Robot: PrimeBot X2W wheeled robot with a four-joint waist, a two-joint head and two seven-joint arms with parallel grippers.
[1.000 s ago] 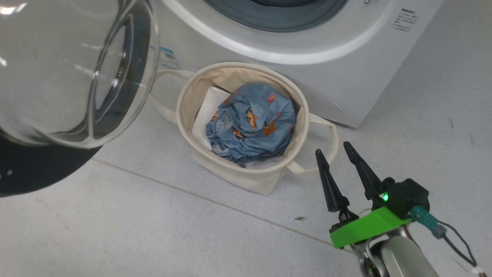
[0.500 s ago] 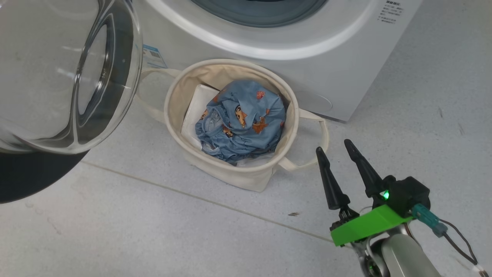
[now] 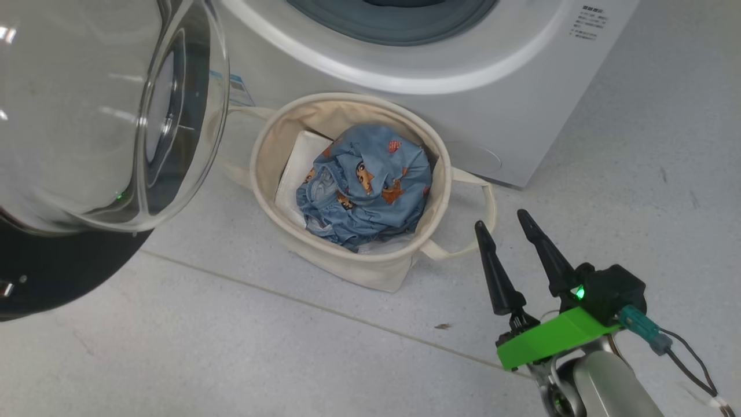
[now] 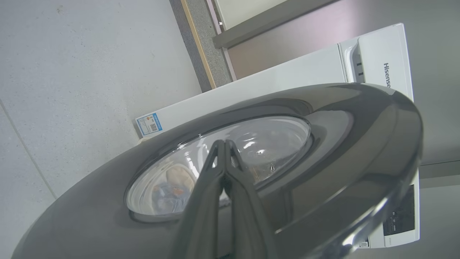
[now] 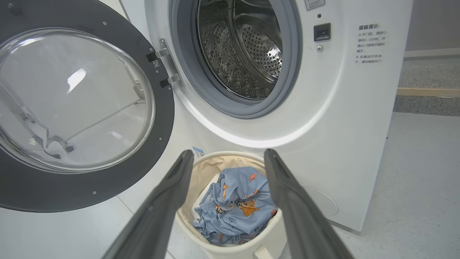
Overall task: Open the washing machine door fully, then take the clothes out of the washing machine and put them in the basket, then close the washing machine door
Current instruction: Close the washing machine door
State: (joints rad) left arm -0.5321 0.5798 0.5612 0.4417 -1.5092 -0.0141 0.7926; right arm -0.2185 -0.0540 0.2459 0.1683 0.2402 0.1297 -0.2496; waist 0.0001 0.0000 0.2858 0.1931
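Now clothes [image 3: 370,185] in basket [image 3: 359,271] w/ door [image 5: 86,187] open.

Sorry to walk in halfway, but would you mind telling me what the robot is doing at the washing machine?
The clothes lie in the basket in front of the washing machine, and the visible part of the drum is bare. The door stands wide open. The left gripper, shut, is at the door's outer face, probably to push it closed. The right gripper hangs open beside the basket, holding nothing.
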